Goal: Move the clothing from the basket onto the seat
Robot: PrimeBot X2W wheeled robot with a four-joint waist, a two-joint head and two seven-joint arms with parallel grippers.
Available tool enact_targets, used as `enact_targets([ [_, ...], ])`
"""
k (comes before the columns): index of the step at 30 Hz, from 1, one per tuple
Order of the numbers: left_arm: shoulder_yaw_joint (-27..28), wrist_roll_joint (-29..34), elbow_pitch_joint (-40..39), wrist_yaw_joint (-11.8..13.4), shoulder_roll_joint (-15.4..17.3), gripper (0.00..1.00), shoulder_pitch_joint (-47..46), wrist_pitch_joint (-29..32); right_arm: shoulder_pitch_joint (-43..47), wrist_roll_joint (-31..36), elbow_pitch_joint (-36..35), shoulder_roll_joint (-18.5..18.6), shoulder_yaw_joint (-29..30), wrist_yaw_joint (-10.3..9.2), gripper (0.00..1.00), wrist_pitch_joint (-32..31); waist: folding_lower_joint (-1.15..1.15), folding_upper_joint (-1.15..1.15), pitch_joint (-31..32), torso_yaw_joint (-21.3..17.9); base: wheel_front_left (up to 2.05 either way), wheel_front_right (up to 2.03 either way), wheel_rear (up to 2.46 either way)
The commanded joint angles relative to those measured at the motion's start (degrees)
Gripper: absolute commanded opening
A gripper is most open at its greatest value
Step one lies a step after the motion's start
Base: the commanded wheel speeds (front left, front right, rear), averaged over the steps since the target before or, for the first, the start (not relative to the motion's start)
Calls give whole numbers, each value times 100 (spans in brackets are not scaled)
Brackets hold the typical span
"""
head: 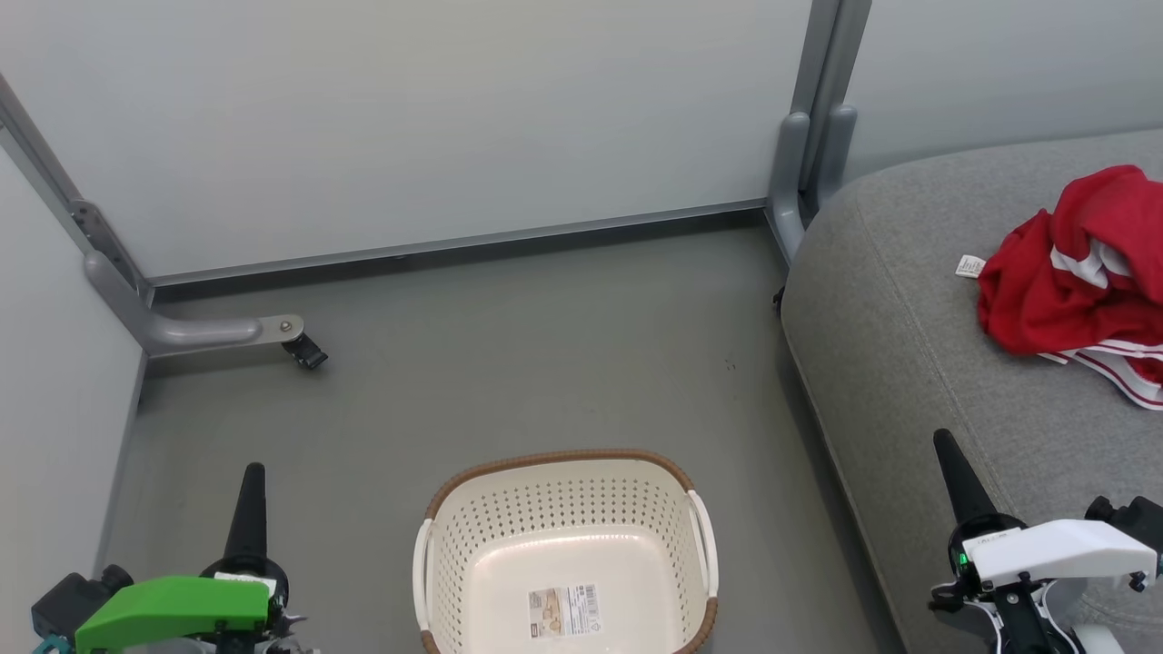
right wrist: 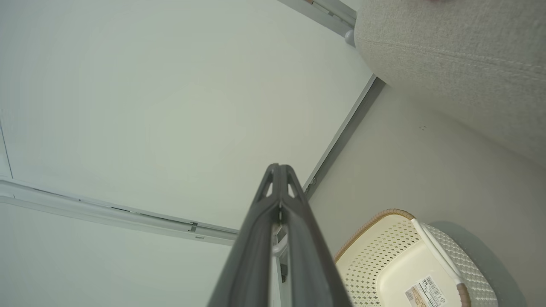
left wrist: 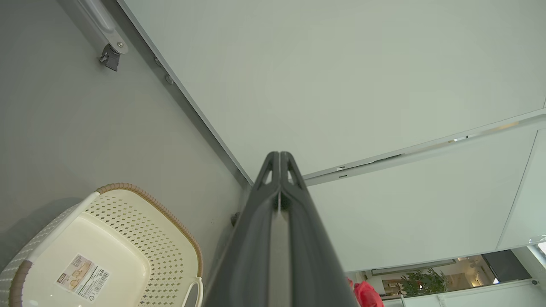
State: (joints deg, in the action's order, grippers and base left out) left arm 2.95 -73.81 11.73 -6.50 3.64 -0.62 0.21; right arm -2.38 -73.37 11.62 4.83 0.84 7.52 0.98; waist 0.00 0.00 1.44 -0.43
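Clothing (head: 1072,263) in red with white panels lies heaped on the grey seat (head: 909,363) at the right of the head view, cut off by the picture's edge. Its striped trim (head: 1113,368) spills toward the cushion's near side, and a small white tag (head: 969,266) rests at the heap's left edge. On the floor (head: 509,363) between the two arms, well apart from the heap, the cream basket (head: 563,459) stands upright, its bottom showing a paper label (head: 563,610) and no garment, so the move looks finished as far as these views tell. The left pincer (head: 253,477), above its green housing, and the right pincer (head: 945,450), above its white one, are both clenched on nothing, dark fingers pressed together and pointing up the view. Should the heap need shifting, it would likely handle as light, limp, fairly slick sports cloth: nothing to break, but it would sag, trail and unfold from a single pinch, and a thin layer could slide out of narrow fingers. The best hold appears to be the raised crumpled crest in the heap's middle, where several folds bunch, or the thicker striped hem; edges lying flat against the cushion offer little to bite.
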Motion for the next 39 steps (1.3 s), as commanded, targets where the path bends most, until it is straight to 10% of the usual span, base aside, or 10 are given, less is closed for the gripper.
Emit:
enact_targets([
  [1, 29, -127, -8, -24, 47, 0, -153, 35, -111, -137, -2, 37, 33, -3, 0, -26, 0, 0, -4, 1, 0, 0, 0],
  [39, 223, -1799, 221, -113, 31, 0, -578, 492, -381, -1939, 221, 10, 287, -4, 0, -498, 0, 0, -138, 38, 0, 0, 0],
])
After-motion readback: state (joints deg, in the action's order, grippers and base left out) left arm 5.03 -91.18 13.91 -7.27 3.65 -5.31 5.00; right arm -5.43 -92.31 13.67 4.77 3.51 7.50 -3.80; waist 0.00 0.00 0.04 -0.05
